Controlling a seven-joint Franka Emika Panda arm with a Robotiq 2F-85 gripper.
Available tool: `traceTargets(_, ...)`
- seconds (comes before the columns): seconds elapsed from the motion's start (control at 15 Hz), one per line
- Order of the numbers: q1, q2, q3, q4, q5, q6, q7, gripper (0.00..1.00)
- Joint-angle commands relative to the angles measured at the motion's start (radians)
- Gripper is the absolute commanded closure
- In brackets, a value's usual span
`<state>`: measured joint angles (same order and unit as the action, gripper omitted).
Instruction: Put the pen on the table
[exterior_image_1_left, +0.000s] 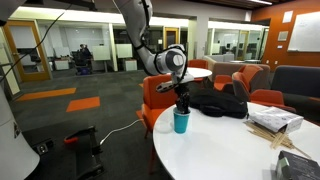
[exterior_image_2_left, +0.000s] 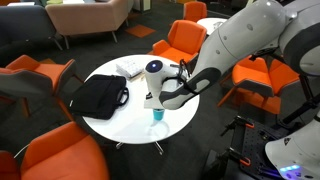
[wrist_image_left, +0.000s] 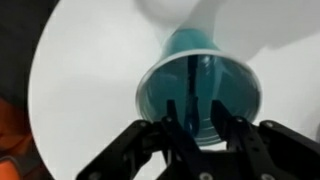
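The gripper (wrist_image_left: 200, 112) hangs straight over the teal cup (wrist_image_left: 232, 88), which stands upright close to the rim of the round white table (wrist_image_left: 85, 70). Its fingers (wrist_image_left: 173, 118) are apart, with the gap right above the cup's mouth. The pen (wrist_image_left: 189, 85) is in the cup as a thin dark stick, not on the tabletop. In both exterior views the black bag (exterior_image_1_left: 220, 103) (exterior_image_2_left: 100, 95) lies right at the edge.

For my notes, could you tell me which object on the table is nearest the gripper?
The teal cup, upright directly under the gripper; the black bag and papers lie farther off.
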<state>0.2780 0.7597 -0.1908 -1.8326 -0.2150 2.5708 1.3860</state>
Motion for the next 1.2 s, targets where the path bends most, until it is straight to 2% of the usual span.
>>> traceTargets(0.0,0.046,0.022,-0.044,0.02,-0.005,0.009,0.02,0.95)
traceTargets(0.07,0.058,0.024,-0.054,0.021,-0.014,0.009,0.022,1.0)
traceTargets(0.4,0.095,0.003,-0.078,-0.001,-0.025,0.013,0.02,1.0)
traceTargets(0.6,0.091,-0.051,-0.074,-0.038,-0.013,0.013,0.002,1.0)
traceTargets(0.87,0.028,-0.179,-0.024,-0.121,0.034,0.038,-0.062,1.0)
traceTargets(1.0,-0.066,-0.264,0.061,-0.183,0.126,0.057,-0.181,1.0)
traceTargets(1.07,-0.101,-0.3,0.087,-0.209,0.18,0.037,-0.235,1.0)
traceTargets(1.13,-0.117,-0.33,0.081,-0.235,0.212,0.011,-0.253,1.0)
